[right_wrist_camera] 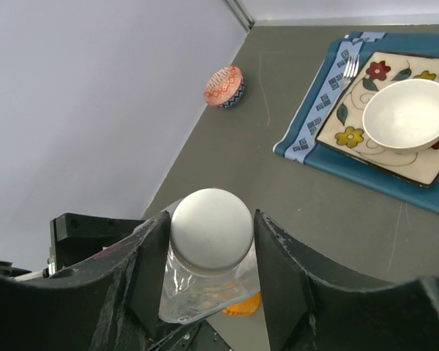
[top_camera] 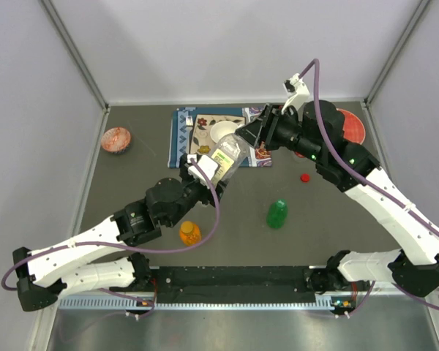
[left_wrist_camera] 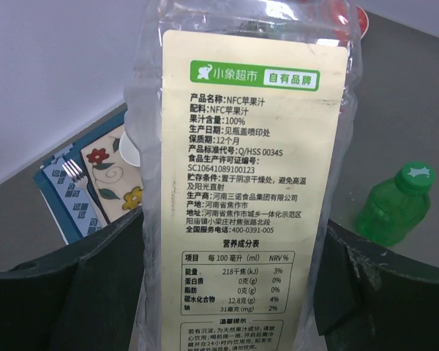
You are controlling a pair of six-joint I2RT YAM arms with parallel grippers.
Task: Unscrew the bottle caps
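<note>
White-shelled left arm (top_camera: 73, 267) and right arm (top_camera: 395, 212), black joints, purple cables (top_camera: 214, 216), black left hand (top_camera: 205, 172) and right hand (top_camera: 252, 135).

Your left gripper (left_wrist_camera: 234, 256) clamps the large clear bottle (left_wrist_camera: 252, 183) close before the lens, its dark fingers (left_wrist_camera: 95, 285) pressed to either side of a cream label (left_wrist_camera: 241, 219) of Chinese print under a green banner. To its right the green bottle (left_wrist_camera: 391, 212) sits on the grey table (left_wrist_camera: 417, 80), green cap (left_wrist_camera: 415, 175) on. To its left, near the table's edge at the wall, a blue placemat (left_wrist_camera: 58, 197) carries a flowered plate (left_wrist_camera: 110, 179) and a fork (left_wrist_camera: 74, 172).
</note>
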